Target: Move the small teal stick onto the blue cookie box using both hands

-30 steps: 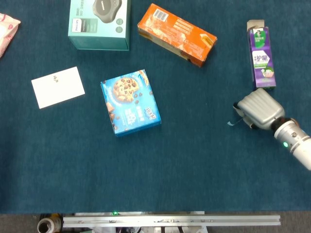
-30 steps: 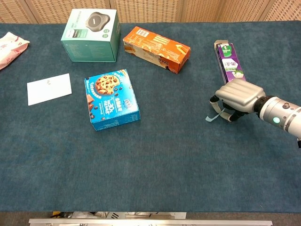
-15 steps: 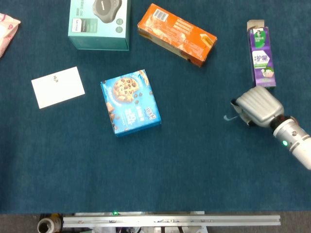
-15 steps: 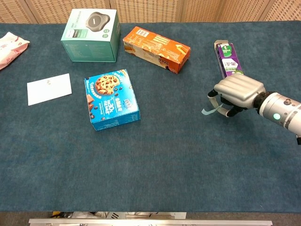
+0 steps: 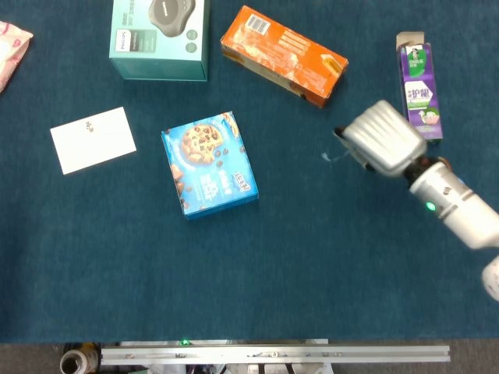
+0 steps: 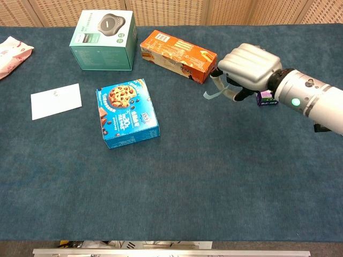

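Note:
My right hand (image 5: 380, 139) (image 6: 247, 67) hangs above the cloth at the right, fingers curled, pinching a small pale teal stick (image 6: 213, 94) (image 5: 329, 157) that pokes out to its left. The blue cookie box (image 5: 209, 164) (image 6: 126, 113) lies flat near the middle, well to the left of the hand, with nothing on top. My left hand shows in neither view.
An orange box (image 5: 284, 55) (image 6: 178, 56) lies behind, close to the right hand. A purple carton (image 5: 419, 93) sits at the far right. A teal boxed product (image 5: 160, 37) and a white card (image 5: 93, 139) lie at the left, a pink packet (image 6: 13, 54) at the edge.
The right hand has risen off the cloth with the teal stick and moved left and toward the back, closer to the orange box.

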{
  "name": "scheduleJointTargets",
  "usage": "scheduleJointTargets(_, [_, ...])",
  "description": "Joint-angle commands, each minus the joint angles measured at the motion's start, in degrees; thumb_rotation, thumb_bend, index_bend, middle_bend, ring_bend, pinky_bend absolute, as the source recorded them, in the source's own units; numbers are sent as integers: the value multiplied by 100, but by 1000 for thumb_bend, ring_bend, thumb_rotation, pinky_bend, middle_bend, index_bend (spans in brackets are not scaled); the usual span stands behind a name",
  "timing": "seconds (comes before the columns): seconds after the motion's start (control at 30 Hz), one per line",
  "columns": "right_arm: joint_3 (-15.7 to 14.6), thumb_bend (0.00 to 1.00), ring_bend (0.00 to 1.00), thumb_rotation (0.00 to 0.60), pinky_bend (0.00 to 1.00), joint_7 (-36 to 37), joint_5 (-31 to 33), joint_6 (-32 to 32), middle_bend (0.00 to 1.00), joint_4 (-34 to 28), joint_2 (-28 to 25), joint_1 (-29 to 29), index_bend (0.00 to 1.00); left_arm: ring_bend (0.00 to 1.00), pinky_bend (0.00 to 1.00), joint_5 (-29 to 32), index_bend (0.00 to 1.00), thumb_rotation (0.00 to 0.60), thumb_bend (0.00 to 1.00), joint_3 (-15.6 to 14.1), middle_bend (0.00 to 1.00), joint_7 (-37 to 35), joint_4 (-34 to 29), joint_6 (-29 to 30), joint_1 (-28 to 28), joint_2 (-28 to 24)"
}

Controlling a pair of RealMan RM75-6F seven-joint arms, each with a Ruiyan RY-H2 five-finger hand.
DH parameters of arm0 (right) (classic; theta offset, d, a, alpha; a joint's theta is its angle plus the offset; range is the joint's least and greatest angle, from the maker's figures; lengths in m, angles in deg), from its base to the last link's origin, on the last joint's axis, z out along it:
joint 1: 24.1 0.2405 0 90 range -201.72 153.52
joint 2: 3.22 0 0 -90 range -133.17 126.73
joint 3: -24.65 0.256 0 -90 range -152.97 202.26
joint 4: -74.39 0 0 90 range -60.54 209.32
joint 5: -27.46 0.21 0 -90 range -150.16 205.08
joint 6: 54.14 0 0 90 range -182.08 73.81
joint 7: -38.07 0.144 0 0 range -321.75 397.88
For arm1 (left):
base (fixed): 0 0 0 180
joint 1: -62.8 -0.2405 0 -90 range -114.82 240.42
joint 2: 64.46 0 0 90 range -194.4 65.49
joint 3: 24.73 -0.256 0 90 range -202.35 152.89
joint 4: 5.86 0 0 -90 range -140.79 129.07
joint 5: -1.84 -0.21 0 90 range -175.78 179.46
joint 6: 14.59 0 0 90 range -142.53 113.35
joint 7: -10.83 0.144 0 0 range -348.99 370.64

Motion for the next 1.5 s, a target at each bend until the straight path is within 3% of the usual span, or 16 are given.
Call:
scheduleJointTargets(0.03, [171,379,1000,600,1000,-522,313,-172,1000,-89,193,283,632,137,83,-62,135,600,340,-25,155,27,-31,17,-6,-17])
scheduleJointTargets(0.33, [450,379,1000,600,1000,-1424,1036,-323,1000,50,863,904,632,137,83,-193,135,600,340,-85,154,82,-119,124,-68,-79])
scheduleJointTargets(0.9, [418,379,1000,600,1000,-2728,1365,145,1000,1155,2159,1676,632,137,83,-258,135,600,340,-154,154,-6,-94,217,-171,-74])
scheduleJointTargets(1.5, [448,379,1000,600,1000,-3201,1412,361,1000,2093,3225,2088,623,137,83,-200,135,600,340,-187,154,-180,64,256,-273,-60])
